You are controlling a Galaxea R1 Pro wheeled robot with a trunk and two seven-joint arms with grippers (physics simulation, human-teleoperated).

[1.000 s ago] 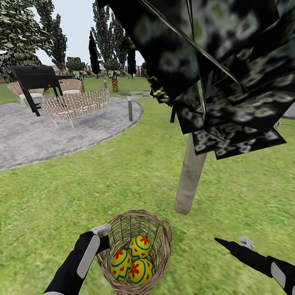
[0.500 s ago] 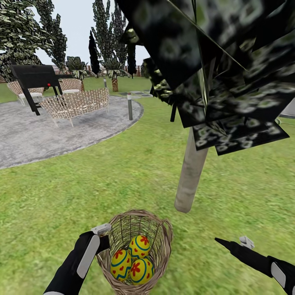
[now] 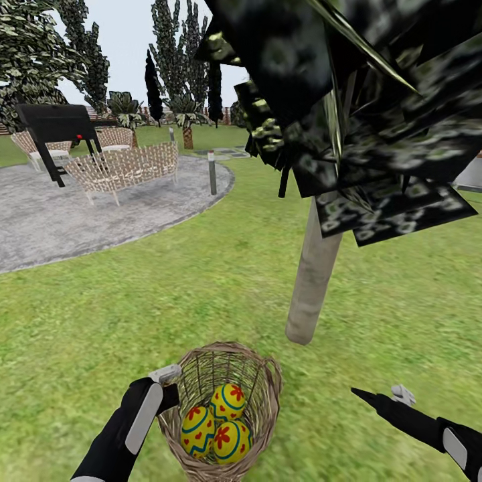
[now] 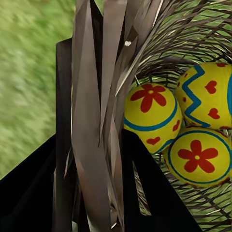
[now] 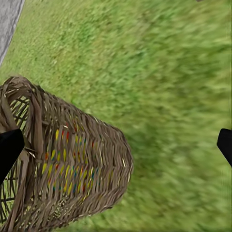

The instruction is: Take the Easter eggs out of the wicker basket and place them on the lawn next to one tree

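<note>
Basket (image 3: 224, 408): hangs upright above the lawn (image 3: 167, 294), held by the left gripper, mouth up, long axis vertical, narrowing toward the base; it sits low in the head view between the two arms. In the right wrist view its woven side (image 5: 72, 169) shows, with egg colours glinting through the weave.
Eggs: all three lie in the bottom of the basket, touching one another in a tight cluster. One (image 3: 228, 402) sits on the tree side, one (image 3: 197, 430) toward the left arm, one (image 3: 231, 442) nearest the robot. In the left wrist view they appear close up (image 4: 152, 113), (image 4: 208, 94), (image 4: 198, 157); which way their long axes point I cannot tell.
Tree (image 3: 313, 274): pale trunk just beyond the basket and a little to the right, leaning slightly; dark leaf patches hang over it.
Left gripper (image 3: 167, 385): at the basket's left rim, arm reaching forward and up from below. The left wrist view shows one dark finger (image 4: 63, 121) outside the wall and another inside, so the fingers straddle the weave and hold it.
Right gripper (image 3: 378, 398): hovers over grass right of the basket, apart from it, arm pointing left and forward; its fingers are spread wide with nothing between.
Patio (image 3: 60, 214): grey, far left, with wicker seats.
</note>
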